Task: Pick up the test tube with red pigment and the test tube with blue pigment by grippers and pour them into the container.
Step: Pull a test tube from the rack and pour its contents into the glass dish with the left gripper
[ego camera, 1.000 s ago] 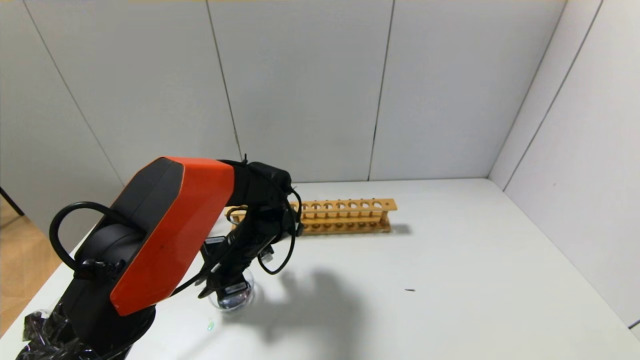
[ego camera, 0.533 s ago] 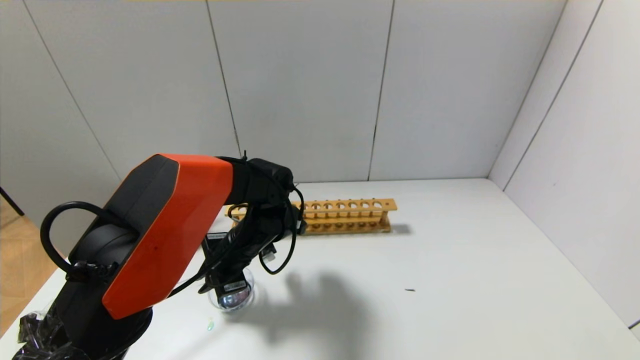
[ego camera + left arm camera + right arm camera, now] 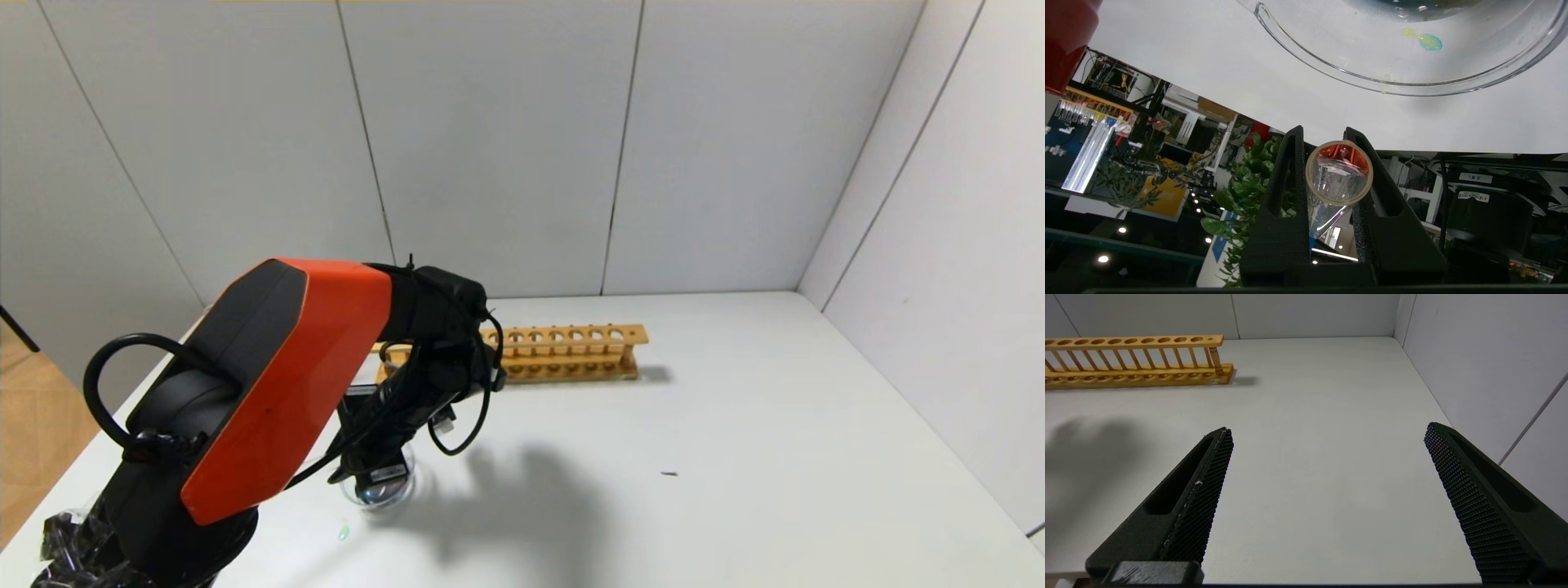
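Jaws, left: the left gripper [image 3: 1337,163] was closed on the slim clear glass test tube with red pigment [image 3: 1338,173], its open mouth facing the wrist camera, a reddish tint inside the rim.
Left gripper position: it hung low over the small round clear glass container [image 3: 377,487], near the left front of the white surface [image 3: 694,457]; the container's curved rim [image 3: 1331,77] lay close beyond the tube's mouth.
Container contents: dark liquid pooled in it, and a small teal-yellow droplet [image 3: 1425,40] sat on the white surface beside it.
Jaws, right: the right gripper [image 3: 1327,435] stood spread wide, holding nothing, above bare surface.
Wooden rack: a long light-wood test tube rack [image 3: 563,353] stood toward the back of the surface, well apart from the container.
Red shell of the left arm: its edge [image 3: 1065,36] showed in the left wrist view, near the container.
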Robot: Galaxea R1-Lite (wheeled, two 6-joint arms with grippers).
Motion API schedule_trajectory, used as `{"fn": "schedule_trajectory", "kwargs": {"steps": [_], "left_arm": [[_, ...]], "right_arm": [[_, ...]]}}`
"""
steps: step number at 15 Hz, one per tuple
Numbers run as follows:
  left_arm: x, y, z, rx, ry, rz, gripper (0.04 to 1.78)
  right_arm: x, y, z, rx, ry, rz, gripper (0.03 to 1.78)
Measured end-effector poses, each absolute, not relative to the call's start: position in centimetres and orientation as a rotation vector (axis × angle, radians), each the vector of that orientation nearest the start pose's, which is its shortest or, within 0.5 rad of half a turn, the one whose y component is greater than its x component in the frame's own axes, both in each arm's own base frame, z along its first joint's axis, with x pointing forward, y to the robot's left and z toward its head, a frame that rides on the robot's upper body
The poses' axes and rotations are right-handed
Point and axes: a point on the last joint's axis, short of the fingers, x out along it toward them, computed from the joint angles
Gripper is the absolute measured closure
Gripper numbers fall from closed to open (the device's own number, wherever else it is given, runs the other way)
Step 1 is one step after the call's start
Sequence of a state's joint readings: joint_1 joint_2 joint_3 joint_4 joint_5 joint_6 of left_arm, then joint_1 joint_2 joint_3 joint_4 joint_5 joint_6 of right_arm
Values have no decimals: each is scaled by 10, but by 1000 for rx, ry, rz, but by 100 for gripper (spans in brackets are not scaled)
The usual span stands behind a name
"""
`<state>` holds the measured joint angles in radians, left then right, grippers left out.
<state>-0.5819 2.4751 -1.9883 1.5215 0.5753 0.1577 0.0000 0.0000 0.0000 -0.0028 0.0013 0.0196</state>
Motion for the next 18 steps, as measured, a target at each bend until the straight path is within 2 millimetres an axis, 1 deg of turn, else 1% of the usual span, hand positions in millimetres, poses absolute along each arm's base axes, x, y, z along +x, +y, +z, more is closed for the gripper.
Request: {"fn": "schedule_trajectory", "kwargs": {"steps": [18], "left_arm": [[325, -204, 85, 1229, 1676, -127, 148]], "right_arm": [[-23, 0, 76, 20, -3, 1, 10]]}}
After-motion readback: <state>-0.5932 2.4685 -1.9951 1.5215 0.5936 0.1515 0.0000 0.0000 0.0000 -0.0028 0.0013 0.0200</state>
